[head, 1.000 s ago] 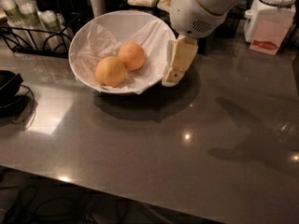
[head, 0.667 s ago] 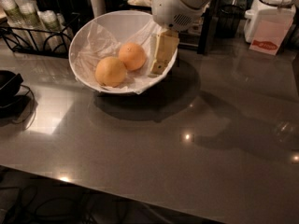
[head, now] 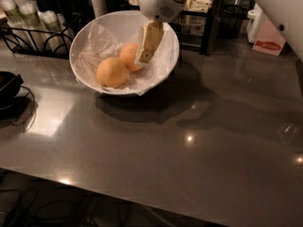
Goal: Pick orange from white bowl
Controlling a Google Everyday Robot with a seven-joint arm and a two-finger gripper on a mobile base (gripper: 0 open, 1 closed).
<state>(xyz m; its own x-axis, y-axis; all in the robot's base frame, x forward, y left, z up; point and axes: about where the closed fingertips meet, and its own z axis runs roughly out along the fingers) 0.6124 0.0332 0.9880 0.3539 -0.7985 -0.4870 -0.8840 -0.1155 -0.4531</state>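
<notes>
The white bowl stands tilted at the back left of the grey counter, lined with crinkled translucent wrap. Two round fruits lie in it. The orange is the larger, paler one at the front left. A smaller, deeper orange fruit lies just behind and to its right. My gripper hangs down from the white arm into the bowl's right half. Its cream tip is right at the smaller fruit, in front of its right side. It is a short way right of the orange and not touching it.
A black wire rack with pale cups stands behind the bowl on the left. A black object with a cable lies at the left edge. A dark shelf of packets and a white-and-red carton stand at the back right.
My gripper has moved left from outside the bowl's right rim to inside the bowl, beside the smaller fruit. The fruits and the bowl have not moved.
</notes>
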